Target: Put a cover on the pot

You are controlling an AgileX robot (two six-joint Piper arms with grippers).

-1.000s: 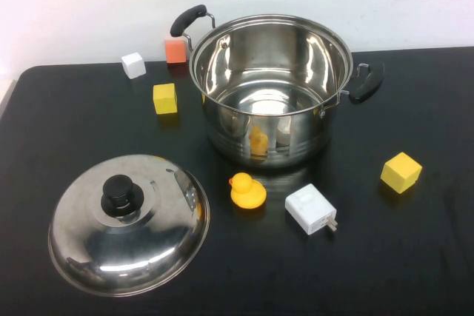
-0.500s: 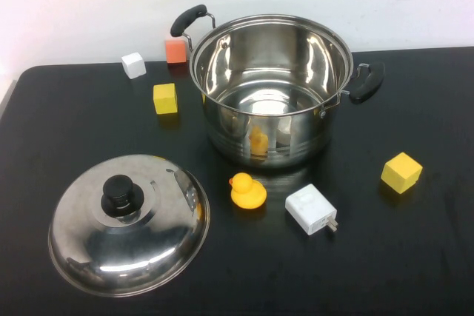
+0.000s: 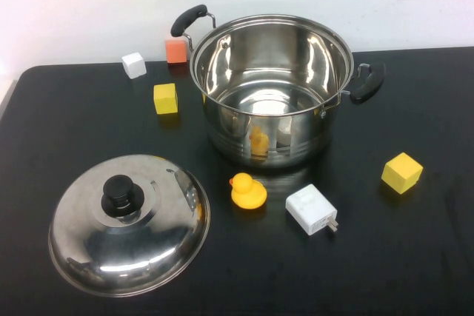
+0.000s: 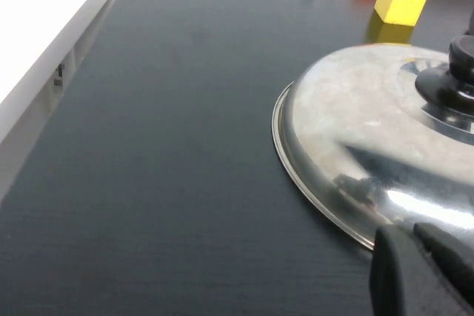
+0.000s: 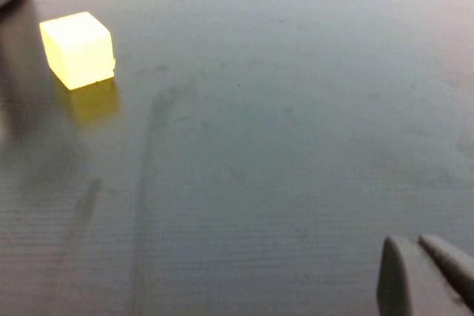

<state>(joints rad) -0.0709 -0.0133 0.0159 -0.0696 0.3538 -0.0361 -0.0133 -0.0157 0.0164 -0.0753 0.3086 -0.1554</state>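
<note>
The pot (image 3: 270, 86), a large shiny steel stockpot with two black side handles, stands open at the back centre of the black table (image 3: 59, 123). The domed steel lid (image 3: 129, 223) with a black knob (image 3: 122, 194) lies flat at the front left, apart from the pot. Neither arm shows in the high view. My left gripper (image 4: 406, 233) is shut and empty, just off the near rim of the lid (image 4: 370, 146). My right gripper (image 5: 411, 242) is shut and empty over bare table, well away from a yellow cube (image 5: 78, 48).
A yellow rubber duck (image 3: 246, 191) and a white charger plug (image 3: 310, 209) lie in front of the pot. Yellow cubes sit at the right (image 3: 401, 172) and left (image 3: 165, 98) of the pot. A white cube (image 3: 134, 65) and an orange cube (image 3: 175, 49) sit at the back left.
</note>
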